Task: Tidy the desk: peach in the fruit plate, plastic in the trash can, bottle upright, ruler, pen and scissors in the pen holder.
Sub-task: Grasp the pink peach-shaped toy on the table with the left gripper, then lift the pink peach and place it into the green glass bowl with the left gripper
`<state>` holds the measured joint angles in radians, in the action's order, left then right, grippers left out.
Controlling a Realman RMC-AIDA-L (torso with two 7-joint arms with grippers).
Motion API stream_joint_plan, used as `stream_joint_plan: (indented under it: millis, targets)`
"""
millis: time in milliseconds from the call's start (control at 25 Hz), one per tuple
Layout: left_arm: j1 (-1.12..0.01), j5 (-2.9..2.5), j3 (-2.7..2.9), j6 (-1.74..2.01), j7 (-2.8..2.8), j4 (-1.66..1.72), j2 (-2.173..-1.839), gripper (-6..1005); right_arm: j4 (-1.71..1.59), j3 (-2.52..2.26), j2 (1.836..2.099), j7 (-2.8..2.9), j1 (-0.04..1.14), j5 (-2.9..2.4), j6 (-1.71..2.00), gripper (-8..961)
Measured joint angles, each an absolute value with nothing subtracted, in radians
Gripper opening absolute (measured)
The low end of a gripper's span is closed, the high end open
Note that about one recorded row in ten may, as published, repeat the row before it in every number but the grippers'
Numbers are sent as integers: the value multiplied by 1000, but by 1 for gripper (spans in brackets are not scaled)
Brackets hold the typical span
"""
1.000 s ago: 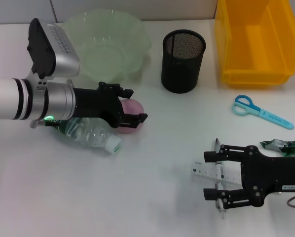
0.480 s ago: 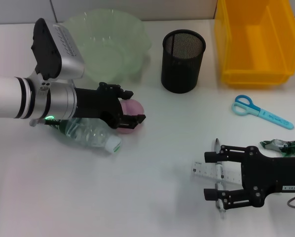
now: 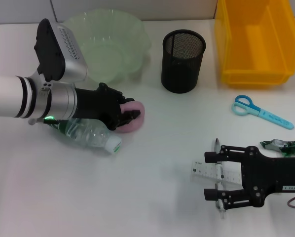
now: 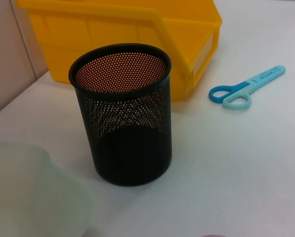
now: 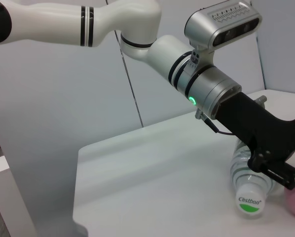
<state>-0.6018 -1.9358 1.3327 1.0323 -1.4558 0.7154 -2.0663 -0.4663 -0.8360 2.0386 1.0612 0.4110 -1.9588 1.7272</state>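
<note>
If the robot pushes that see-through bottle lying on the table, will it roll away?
Probably, yes. The clear plastic bottle with the white-and-green cap lies on its side on the smooth white table, and its round body could roll sideways. It looks empty, so likely light and easy to nudge. The left tool around the pink peach is right beside it and could bump it.

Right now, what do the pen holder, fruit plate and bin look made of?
Pen holder: black perforated metal mesh, matte; holes let light through. Fruit plate: translucent pale-green plastic, likely, with a wavy rim. Bin: opaque yellow moulded plastic, slightly glossy. Left claw is at the pink peach.
</note>
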Motion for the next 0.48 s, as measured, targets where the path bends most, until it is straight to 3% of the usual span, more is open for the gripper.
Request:
stream_joint_plan:
  millis: [40,120,480]
  targets:
    - [-602,-1936,1334,1033,-1456,716,-2066,546,-466,-836,2039,1061,411,-1959,1727,835]
    - [-602,-1936,1335,1034,-1456,716,-2066,309,-466,-836,2039,1061,411,-1959,1727,835]
    - [-597,-1935,1329,1038,-1456,729,-2068,161,-466,-836,2039,1063,412,-1958,1727,835]
